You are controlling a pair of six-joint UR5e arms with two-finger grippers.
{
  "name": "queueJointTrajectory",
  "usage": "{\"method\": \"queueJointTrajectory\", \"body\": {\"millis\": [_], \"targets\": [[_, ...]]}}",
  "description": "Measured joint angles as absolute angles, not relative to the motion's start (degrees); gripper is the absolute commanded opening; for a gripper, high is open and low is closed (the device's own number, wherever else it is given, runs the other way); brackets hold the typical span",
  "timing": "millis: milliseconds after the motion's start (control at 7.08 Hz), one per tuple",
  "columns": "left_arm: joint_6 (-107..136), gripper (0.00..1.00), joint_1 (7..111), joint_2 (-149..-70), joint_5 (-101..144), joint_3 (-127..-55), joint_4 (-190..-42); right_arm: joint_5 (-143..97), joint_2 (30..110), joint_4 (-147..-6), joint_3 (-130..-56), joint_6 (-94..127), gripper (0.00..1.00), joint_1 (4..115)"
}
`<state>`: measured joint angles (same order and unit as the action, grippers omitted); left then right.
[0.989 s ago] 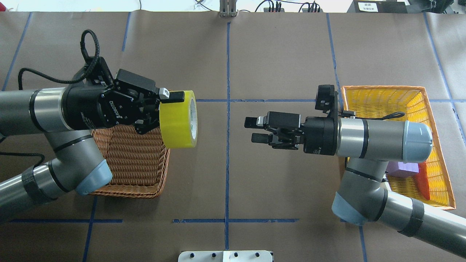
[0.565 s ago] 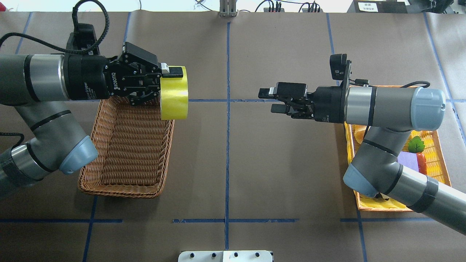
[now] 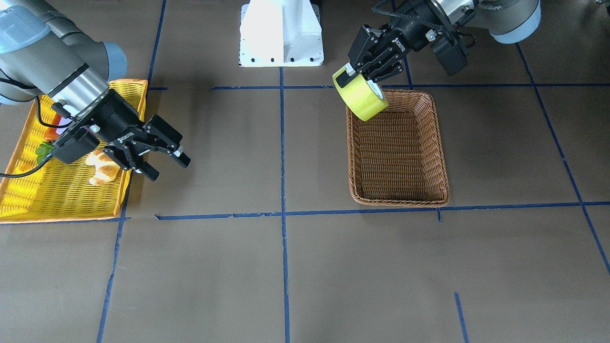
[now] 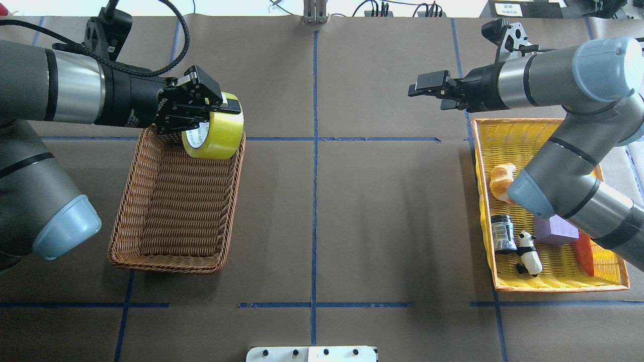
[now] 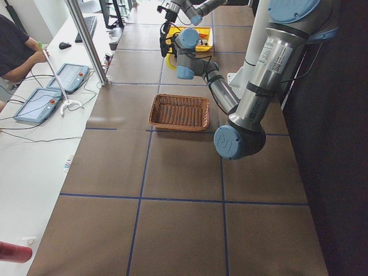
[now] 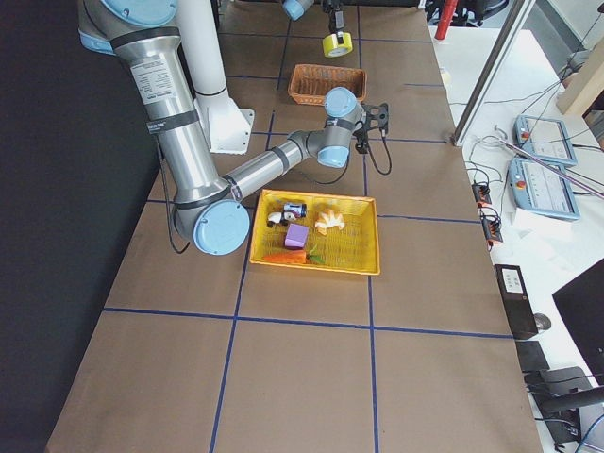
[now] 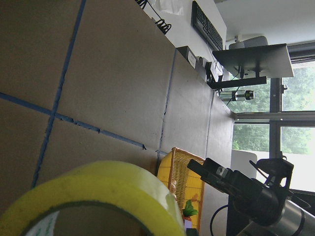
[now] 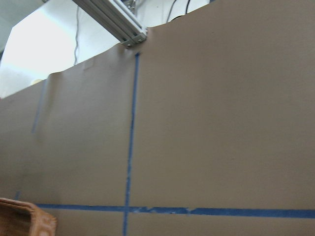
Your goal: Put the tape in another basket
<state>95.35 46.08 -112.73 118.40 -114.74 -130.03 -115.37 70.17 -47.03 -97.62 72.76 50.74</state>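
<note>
Over the past second the left gripper (image 4: pixel 214 113) has swung the tape (image 4: pixel 219 134) back and tipped it, so the brown basket (image 4: pixel 163 265) now lies below its fingers rather than behind them. The fingers clamp the roll's wall and hold it raised clear of the wicker. The right gripper (image 3: pixel 167 166), its fingers spread wide and empty, has drawn away. The carry looks nearly done, with lowering and release remaining.

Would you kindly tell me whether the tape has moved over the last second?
Yes. In the overhead view the tape has shifted left, away from the centre blue line, and now overlaps the basket's upper right corner.
</note>
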Motion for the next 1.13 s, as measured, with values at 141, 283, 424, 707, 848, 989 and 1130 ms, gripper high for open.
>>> {"method": "queueJointTrajectory", "body": {"millis": [141,283,424,707,848,989,1130], "targets": [[89.6,0.0,46.1,-112.5,117.5,-116.0,-122.2,-115.4,70.2,-56.9,-97.7,63.5,1.0,52.5],[83.4,0.0,46.0,-112.4,115.1,-117.2,-113.7,-115.2,70.2,-65.7,-97.7,54.8,1.0,54.2],[76.5,0.0,45.7,-112.5,111.7,-118.9,-103.7,-114.9,69.9,-74.6,-97.6,45.3,1.0,55.8],[63.9,0.0,44.2,-112.6,107.7,-121.2,-87.1,-115.9,69.8,-87.5,-97.0,28.3,1.0,59.9],[61.1,0.0,42.8,-112.4,107.4,-119.6,-84.5,-118.9,70.1,-90.9,-96.4,22.1,1.0,62.9],[60.1,0.0,40.5,-112.5,107.5,-116.4,-83.9,-123.1,70.4,-92.5,-95.3,17.7,1.0,66.2],[59.8,0.0,38.1,-112.8,107.5,-113.3,-83.9,-126.3,71.0,-93.1,-94.4,14.4,1.0,69.0]]}}
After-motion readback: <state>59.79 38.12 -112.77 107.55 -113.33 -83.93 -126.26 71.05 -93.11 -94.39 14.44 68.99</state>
